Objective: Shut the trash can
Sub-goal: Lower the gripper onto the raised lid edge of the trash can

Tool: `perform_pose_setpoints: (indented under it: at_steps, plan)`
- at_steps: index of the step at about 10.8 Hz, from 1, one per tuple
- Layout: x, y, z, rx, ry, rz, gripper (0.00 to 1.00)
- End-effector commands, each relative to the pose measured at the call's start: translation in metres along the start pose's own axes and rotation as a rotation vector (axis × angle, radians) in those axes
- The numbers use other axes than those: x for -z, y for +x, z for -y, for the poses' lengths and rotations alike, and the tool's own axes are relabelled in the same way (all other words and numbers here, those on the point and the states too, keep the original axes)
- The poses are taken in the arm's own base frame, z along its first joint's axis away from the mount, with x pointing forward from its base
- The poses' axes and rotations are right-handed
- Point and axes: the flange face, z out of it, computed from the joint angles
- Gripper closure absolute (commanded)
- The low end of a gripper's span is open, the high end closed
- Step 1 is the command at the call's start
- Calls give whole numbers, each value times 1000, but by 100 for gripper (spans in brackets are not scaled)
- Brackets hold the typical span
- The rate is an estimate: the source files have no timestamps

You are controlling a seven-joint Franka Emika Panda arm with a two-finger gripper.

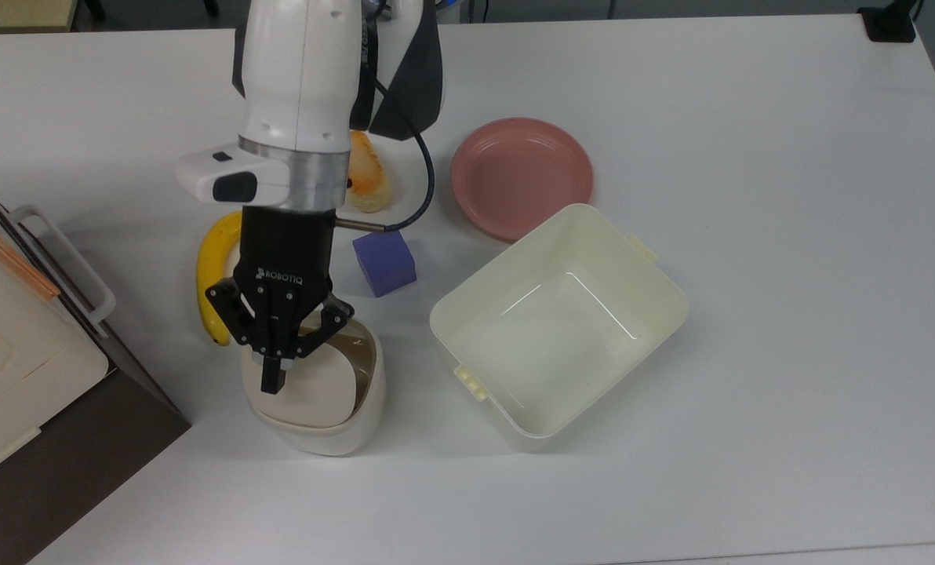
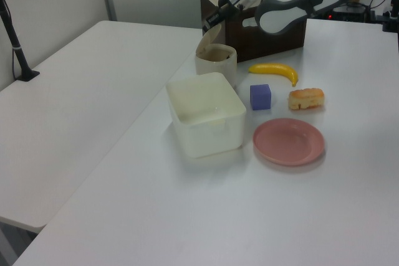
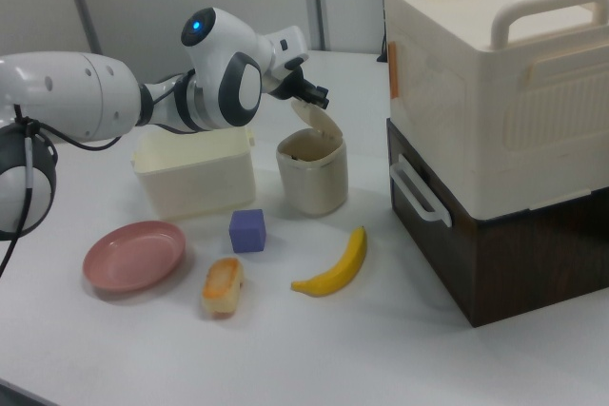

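Half the trash can (image 1: 322,408) hides under the gripper (image 1: 272,380), fingers pressed together on its tilted lid (image 3: 317,125); tub (image 1: 562,329) empty.

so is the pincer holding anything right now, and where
Nothing is held. The shut pincer only presses its tip against the raised lid of the trash can.

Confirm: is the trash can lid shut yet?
No, partly open. The lid tilts up above the trash can, leaving its tan inside showing.
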Motion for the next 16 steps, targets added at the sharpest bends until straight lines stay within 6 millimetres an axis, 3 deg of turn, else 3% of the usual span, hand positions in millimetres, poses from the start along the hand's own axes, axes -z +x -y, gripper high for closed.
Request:
perform_pose_setpoints:
  at_steps: [1,12,16]
  plan:
    - [34,-16,-6,6,-5,22,100]
    - [22,-70,-15,67,-37,126,100]
    - [32,-79,-19,87,-47,139,100]
